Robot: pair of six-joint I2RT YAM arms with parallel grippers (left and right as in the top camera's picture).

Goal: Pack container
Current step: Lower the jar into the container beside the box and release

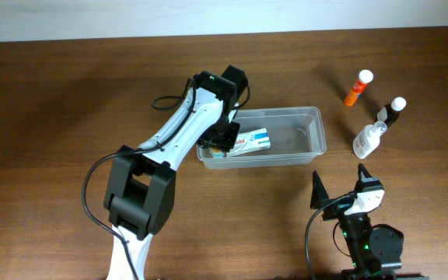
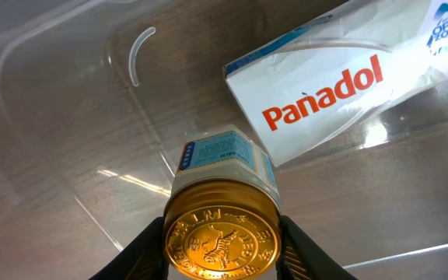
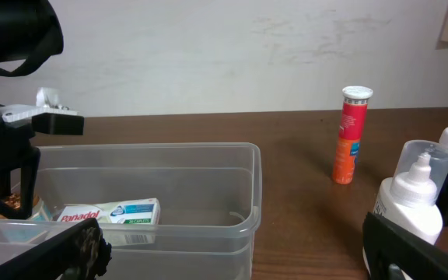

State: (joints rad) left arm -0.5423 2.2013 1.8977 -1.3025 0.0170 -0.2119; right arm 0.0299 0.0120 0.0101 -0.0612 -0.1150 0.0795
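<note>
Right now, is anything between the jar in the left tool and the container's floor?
Nothing visible. The jar is inside the container; the Panadol box lies beside it, not under.

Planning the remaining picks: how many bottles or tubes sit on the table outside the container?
3, all right of the container: an orange tube farthest back, a dark bottle with a white cap, and a white spray bottle beside it. None seem hidden.

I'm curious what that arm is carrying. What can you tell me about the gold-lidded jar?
The jar is small, with an embossed gold metallic-looking lid and a blue-and-white label. The left gripper clamps it from both sides, lid facing the wrist, inside the clear container, near the Panadol box.
</note>
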